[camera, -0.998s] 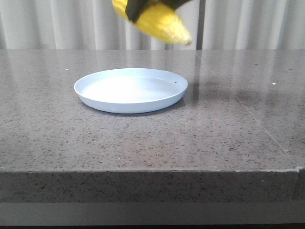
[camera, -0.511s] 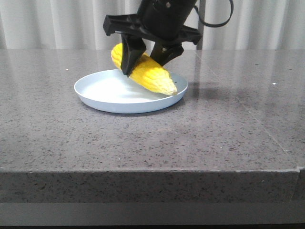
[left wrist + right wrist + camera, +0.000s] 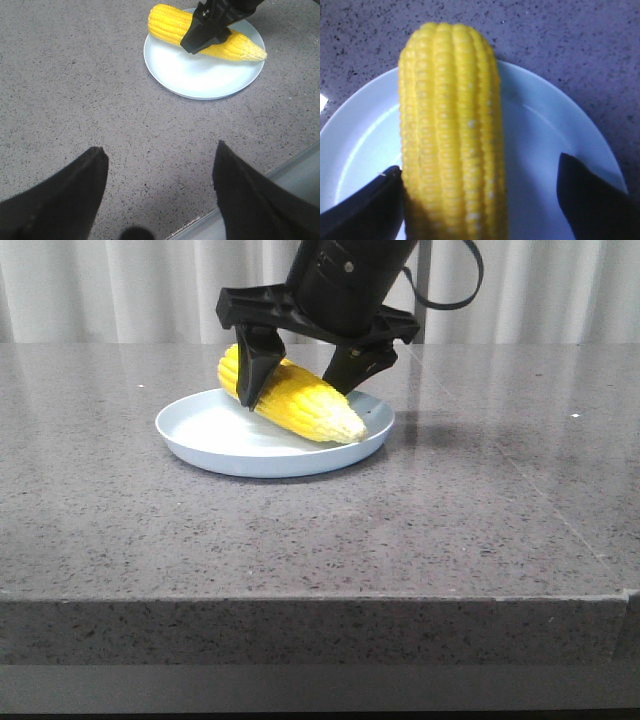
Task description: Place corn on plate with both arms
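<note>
The yellow corn (image 3: 295, 405) lies on the pale blue plate (image 3: 200, 435), its tapered tip toward the plate's right rim. My right gripper (image 3: 292, 392) is over the corn with its jaws spread open: one finger touches the cob's side and the other stands clear of it. The right wrist view shows the corn (image 3: 450, 140) on the plate (image 3: 545, 135) between the open fingers of that gripper (image 3: 479, 165). My left gripper (image 3: 160, 155) is open and empty above bare table, well short of the plate (image 3: 200, 75) and the corn (image 3: 170, 22).
The plate stands on a speckled grey stone table (image 3: 480, 510). The table's front edge (image 3: 280, 170) runs close by the left gripper. A pale curtain (image 3: 120, 290) hangs behind the table.
My right gripper has come down with the corn onto the plate. Its jaws have opened, and the corn now rests flatter on the plate.
</note>
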You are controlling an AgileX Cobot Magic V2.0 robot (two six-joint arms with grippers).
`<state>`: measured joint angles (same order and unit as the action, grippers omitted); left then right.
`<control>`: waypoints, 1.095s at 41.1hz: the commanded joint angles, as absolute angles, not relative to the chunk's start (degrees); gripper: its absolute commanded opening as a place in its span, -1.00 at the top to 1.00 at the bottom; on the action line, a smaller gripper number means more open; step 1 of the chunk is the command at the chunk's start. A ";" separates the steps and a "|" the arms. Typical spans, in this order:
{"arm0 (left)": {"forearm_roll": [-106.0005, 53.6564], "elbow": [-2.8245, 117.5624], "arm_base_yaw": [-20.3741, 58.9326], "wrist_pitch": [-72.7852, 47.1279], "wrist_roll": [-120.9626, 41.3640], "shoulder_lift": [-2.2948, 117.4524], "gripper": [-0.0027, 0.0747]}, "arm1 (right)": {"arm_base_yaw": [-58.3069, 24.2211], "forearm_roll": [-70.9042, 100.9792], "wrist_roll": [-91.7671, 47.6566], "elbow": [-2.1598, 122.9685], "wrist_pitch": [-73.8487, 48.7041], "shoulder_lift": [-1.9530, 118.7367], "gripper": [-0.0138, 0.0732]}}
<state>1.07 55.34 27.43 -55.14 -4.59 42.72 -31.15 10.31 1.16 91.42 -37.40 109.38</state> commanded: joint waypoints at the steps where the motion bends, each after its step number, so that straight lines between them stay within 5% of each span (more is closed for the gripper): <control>1: 0.96 56.86 27.69 -51.49 -3.93 42.43 -0.20 | -30.91 8.79 0.97 93.35 -35.78 103.14 -0.78; 25: 0.96 56.86 27.69 -51.49 -3.93 42.43 -0.20 | -30.91 3.77 -5.25 92.13 -53.39 77.91 -0.78; 45: 3.09 56.86 27.69 -46.99 -3.93 42.43 -0.20 | -30.91 3.79 -5.19 65.96 -53.20 48.83 -0.78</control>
<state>2.75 55.34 27.43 -52.00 -4.59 42.72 -31.15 4.05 -4.52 68.21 -56.09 53.45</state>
